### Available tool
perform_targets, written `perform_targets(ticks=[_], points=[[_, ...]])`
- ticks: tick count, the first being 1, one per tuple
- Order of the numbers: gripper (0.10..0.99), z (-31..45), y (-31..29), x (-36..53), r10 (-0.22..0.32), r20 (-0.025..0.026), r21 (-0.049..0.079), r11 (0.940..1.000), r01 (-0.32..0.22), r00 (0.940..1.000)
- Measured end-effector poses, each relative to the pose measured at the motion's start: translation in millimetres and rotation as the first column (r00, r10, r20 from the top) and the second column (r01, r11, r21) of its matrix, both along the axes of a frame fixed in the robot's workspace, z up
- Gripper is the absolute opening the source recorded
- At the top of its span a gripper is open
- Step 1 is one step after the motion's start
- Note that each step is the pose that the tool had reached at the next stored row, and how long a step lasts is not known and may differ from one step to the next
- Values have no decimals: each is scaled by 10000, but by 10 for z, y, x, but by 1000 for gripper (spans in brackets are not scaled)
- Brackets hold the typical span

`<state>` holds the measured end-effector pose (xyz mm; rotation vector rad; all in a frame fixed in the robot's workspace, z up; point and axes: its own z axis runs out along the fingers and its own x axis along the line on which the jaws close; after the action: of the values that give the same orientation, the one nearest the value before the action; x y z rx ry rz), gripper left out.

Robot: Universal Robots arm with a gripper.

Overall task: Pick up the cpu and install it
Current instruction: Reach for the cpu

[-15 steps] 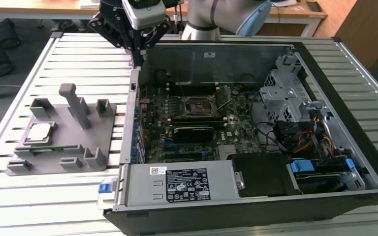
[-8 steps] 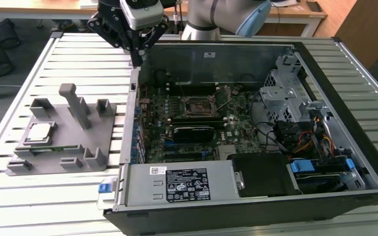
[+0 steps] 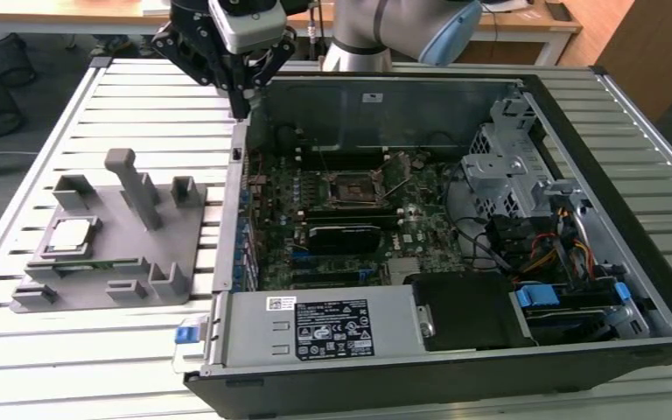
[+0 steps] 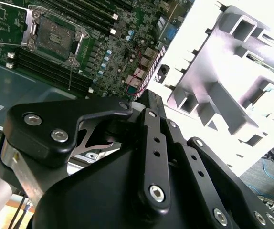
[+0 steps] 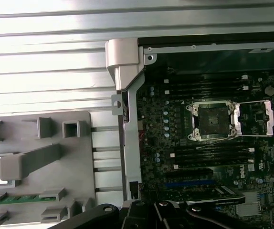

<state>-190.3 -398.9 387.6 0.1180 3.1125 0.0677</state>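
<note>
Your gripper (image 3: 241, 107) hangs, in the exterior view, above the far corner of the computer case (image 3: 453, 385) on that view's left. Its jaws are drawn together on nothing and touch nothing. The cpu (image 3: 71, 234) lies flat in a pocket of the grey fixture (image 3: 126, 262). The fixture sits on the slatted table (image 3: 32, 367) near its edge on the exterior view's left, well apart from the gripper. I judge you are at the approach, with the pick-up not yet done. The socket (image 3: 350, 188) on the motherboard looks empty.

In the second wrist view the black finger bars run close side by side toward their tips, which fits closed jaws. Beyond them lie the fixture (image 4: 223, 95) and the socket (image 4: 56, 36), its metal frame swung open.

In the first wrist view the case's corner post (image 5: 127, 95) stands between the fixture (image 5: 32, 162) and the socket (image 5: 213, 119).

Taking the chip calls for jaws opened wider than it, squared to its edges, and lowered clear of the fixture's upright posts.
</note>
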Motion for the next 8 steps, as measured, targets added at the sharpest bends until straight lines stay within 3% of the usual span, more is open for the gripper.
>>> perform_targets(ticks=[8], points=[[106,-3,0,-30,0,0,-1,10000,0,10000]])
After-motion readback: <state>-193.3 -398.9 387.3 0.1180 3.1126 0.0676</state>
